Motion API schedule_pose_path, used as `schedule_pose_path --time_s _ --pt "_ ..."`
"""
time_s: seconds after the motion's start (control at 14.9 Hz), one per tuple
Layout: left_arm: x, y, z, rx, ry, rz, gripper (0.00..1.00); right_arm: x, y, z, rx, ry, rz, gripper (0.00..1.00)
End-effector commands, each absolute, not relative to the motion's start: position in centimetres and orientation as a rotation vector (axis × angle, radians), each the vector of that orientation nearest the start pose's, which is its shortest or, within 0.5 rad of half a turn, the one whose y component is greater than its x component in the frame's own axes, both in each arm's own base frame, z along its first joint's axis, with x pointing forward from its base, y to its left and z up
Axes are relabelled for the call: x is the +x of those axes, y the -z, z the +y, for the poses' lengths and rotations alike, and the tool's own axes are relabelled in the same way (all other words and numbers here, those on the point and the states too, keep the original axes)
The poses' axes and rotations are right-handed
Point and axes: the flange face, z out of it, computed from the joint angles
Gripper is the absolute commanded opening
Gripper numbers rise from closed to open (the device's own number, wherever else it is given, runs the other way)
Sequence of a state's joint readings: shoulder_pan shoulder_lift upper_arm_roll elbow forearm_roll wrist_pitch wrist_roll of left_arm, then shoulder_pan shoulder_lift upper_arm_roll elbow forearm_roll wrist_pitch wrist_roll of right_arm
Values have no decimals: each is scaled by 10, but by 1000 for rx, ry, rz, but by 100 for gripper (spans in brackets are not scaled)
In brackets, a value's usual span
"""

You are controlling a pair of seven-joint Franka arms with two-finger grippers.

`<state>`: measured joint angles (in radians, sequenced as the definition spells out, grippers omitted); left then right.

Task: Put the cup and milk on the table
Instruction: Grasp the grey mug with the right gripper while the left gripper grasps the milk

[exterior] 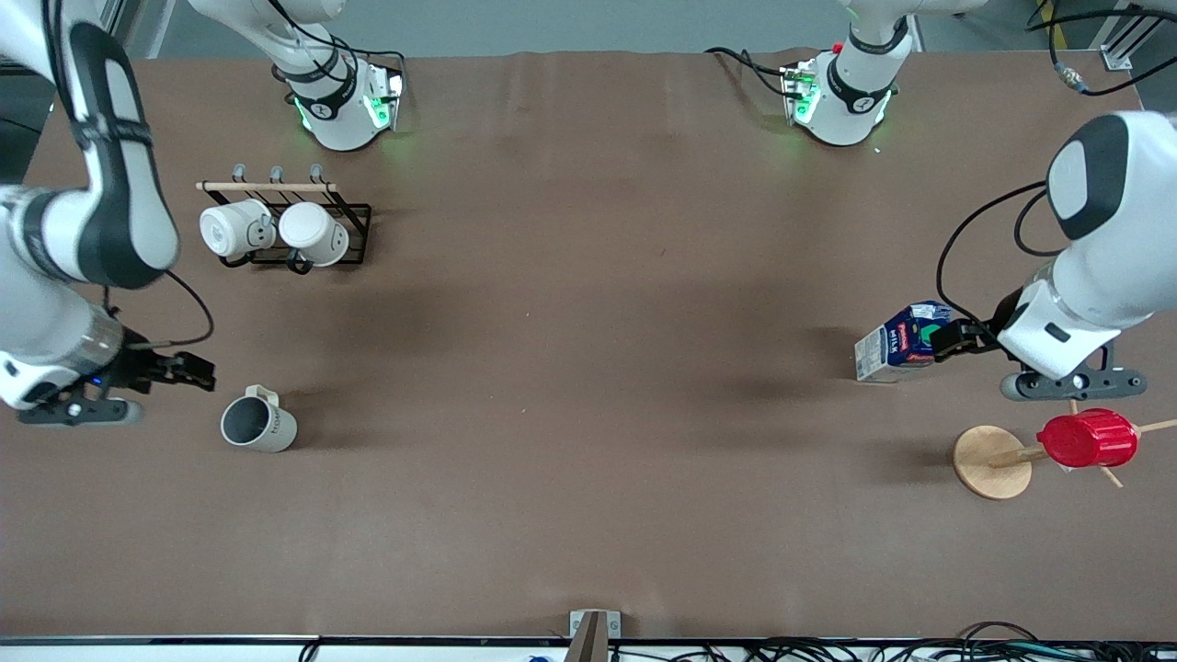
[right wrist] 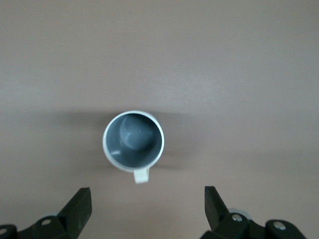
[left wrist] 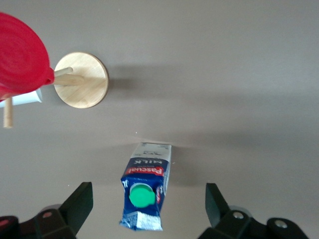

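The cup stands upright on the brown table toward the right arm's end, its handle pointing toward the robots' bases. My right gripper hovers beside and above it, open and empty; in the right wrist view the cup lies just ahead of the spread gripper. The milk stands on the table toward the left arm's end. My left gripper is open over its top. In the left wrist view the milk sits between the wide fingers of the gripper, untouched.
A black wire rack with a wooden rail holds two white mugs near the right arm's base. A red ribbed cup hangs on a wooden stand with a round base, nearer the front camera than the milk; both show in the left wrist view.
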<state>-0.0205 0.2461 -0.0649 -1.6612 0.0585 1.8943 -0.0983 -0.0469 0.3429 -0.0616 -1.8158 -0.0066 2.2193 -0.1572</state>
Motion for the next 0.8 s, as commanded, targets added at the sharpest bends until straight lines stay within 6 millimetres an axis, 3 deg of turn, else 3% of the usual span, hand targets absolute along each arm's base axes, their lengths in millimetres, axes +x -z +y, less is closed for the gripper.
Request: schedule_pose_path --time_s 0.0,0.13,0.4,0.47,0.74 --pt "614 -433 -46 -3086 -41 36 99 642 -317 -68 -3172 134 -163 100" --pt "606 -420 -44 -3086 -58 31 99 646 -291 -70 -3178 177 -187 100" --pt "602 -406 -35 -3086 -80 15 99 647 -257 -76 -3181 182 -245 96" --pt "602 -403 -34 -3087 -73 11 99 646 -252 -76 -3181 175 -243 90" --pt "599 -383 -32 -3098 -41 8 99 650 -244 -73 -3182 194 -245 48"
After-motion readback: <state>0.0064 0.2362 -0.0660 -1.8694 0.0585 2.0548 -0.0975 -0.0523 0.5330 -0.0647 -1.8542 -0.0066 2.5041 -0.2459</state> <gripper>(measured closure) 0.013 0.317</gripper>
